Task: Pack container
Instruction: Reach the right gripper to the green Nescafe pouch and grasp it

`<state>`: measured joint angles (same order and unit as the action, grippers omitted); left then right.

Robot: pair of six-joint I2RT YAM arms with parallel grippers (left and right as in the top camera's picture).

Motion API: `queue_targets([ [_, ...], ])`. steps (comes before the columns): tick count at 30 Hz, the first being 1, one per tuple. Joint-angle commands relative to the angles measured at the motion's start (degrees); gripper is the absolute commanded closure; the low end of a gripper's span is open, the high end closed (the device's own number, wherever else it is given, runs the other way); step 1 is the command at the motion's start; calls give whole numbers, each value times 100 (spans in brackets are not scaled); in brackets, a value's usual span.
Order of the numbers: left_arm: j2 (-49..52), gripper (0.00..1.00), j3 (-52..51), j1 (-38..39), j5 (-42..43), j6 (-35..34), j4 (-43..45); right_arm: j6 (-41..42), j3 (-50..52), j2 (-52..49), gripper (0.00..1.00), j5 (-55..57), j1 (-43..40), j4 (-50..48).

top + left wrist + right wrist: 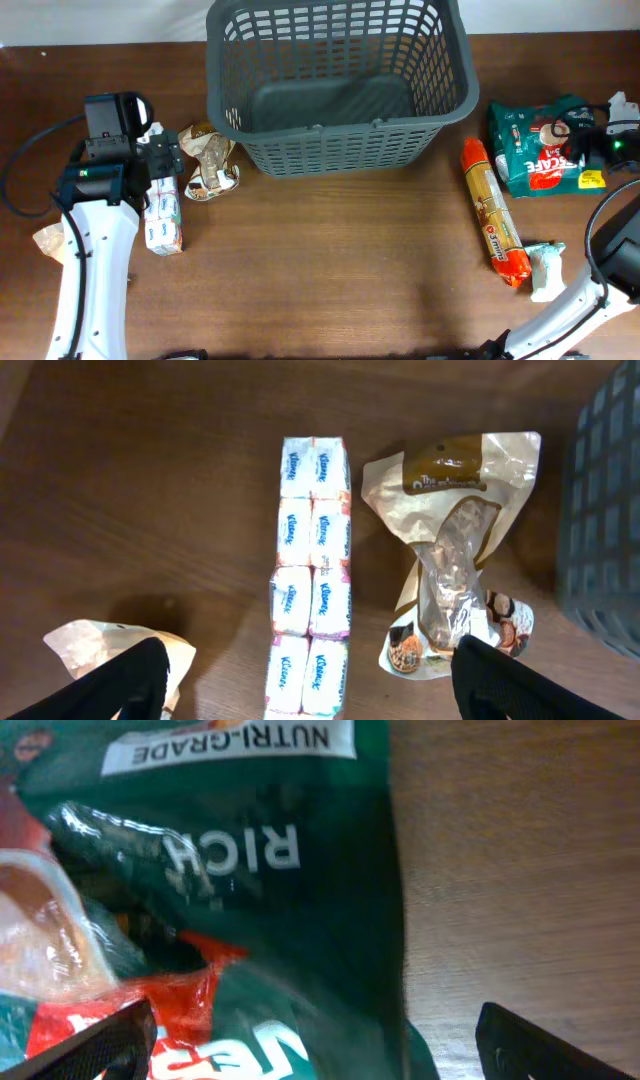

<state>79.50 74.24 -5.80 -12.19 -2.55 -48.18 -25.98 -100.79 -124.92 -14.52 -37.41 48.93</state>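
Even, fairly bright light falls from above in the overhead view, and the container (340, 150) throws only a soft shadow on the wooden table (350, 270). In the left wrist view the tissue packs (312, 580) are sharp but nearly washed out, while the left fingers (110, 685) are dark blurs. Seen very close, the green coffee bag (300, 920) is out of focus, with glare on its creases.

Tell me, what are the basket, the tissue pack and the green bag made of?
Basket: moulded plastic, it seems, matt dark grey, with slotted lattice walls.
Tissue pack: probably soft printed plastic wrap, slightly shiny, puckered at the seams between packets.
Green bag: glossy plastic or foil film, I cannot tell which; it is creased and throws bright reflections.
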Motion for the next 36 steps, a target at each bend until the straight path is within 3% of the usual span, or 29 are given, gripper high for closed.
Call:
queue_targets([
  [1,26,16,-15,-26,87,219,-7,-55,9,-155,1,-529,-4,-79],
  [11,31,16,-15,-26,92,219,-24,-48,9,-256,1,-1764,179,-271],
  [29,31,16,-15,-26,238,219,-155,96,26,-999,1,-1742,291,-374],
  [30,31,16,-15,-26,238,219,-155,94,26,-1054,11,-1738,291,-374],
  [32,31,16,-15,-26,238,219,-153,94,28,-1147,41,-1698,291,-398],
  [35,31,16,-15,-26,236,219,-153,96,28,-1233,96,-1547,291,-439],
  [36,31,16,-15,-26,236,219,-153,96,28,-1239,96,-1519,291,-428],
])
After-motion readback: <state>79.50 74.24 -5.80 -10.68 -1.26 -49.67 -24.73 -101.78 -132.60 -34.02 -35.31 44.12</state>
